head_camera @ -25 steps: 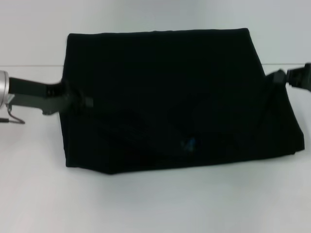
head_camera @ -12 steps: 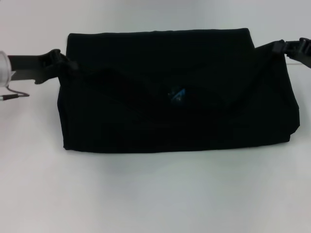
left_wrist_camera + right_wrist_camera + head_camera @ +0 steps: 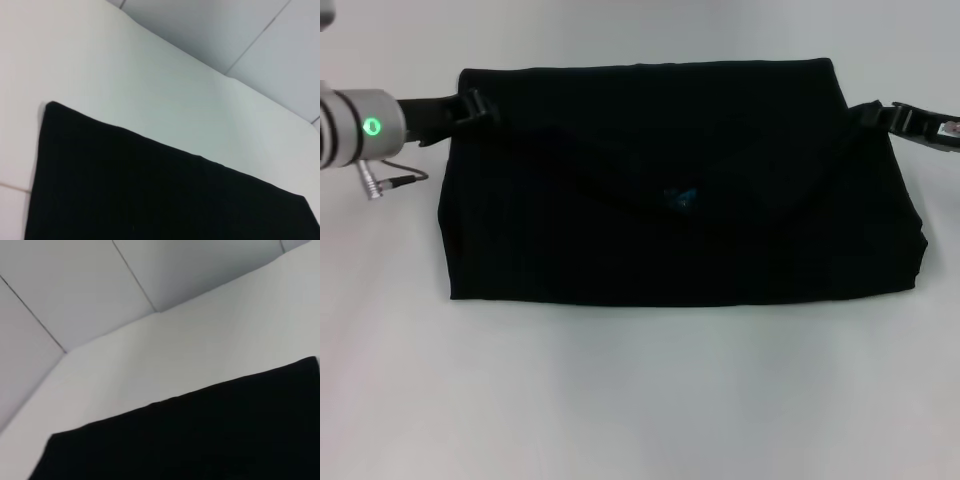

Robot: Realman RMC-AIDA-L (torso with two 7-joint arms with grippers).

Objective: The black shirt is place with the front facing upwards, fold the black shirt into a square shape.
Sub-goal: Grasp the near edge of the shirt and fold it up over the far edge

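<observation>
While folded into a wide rectangle on the white table, one black shirt lies between two grippers — left gripper and right gripper at its far corners; finger state indeterminate.

Your left gripper now sits at the far left corner of the shirt, up from mid-edge a second ago. Right gripper likewise sits farther back, at the far right corner. Near flap is folded over: near edge lies straighter and closer to the far edge. Blue label shows higher, near the middle.
</observation>
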